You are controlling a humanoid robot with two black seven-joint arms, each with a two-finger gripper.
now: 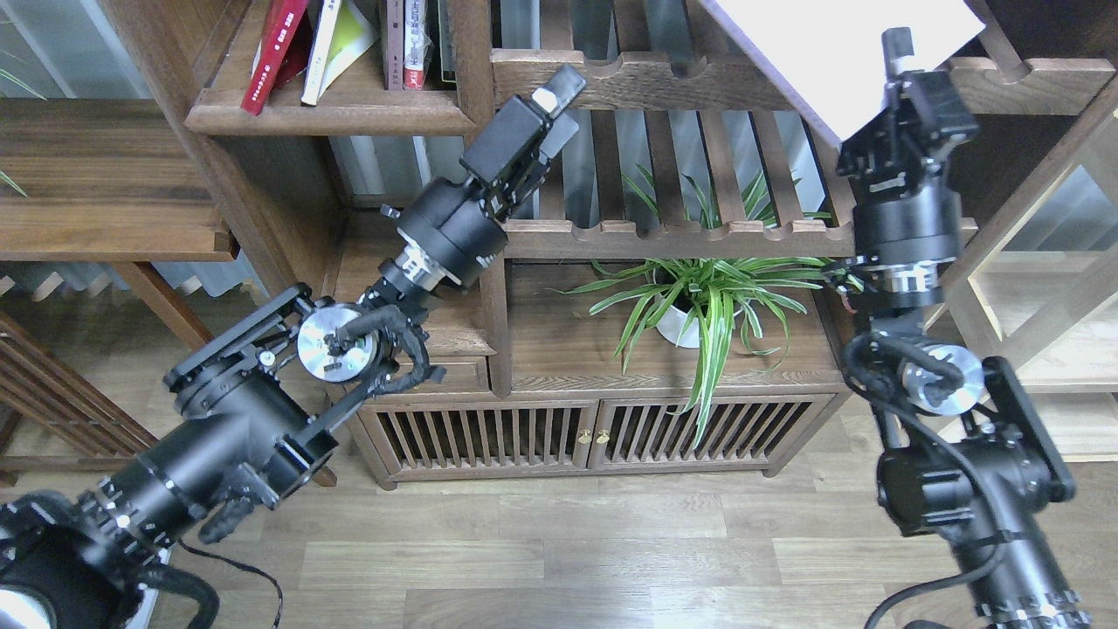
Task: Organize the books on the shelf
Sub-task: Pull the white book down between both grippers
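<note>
The shelf (332,115) is a dark brown board with a rounded front lip at the upper left. On it a red book (275,52) and a yellow-green book (347,39) lean to the right. My left gripper (566,107) is just right of the shelf's end post, its fingers a little apart and empty. My right gripper (893,74) is raised at the upper right and shut on the lower corner of the thick white book (830,48), which it holds tilted in the air in front of the slatted rack.
Thin upright books with red-and-white spines (410,44) stand at the shelf's right end. Two slatted racks with scalloped rails (664,79) fill the middle. A potted spider plant (699,306) sits on a low cabinet (594,432). A wooden ledge (105,175) is at left.
</note>
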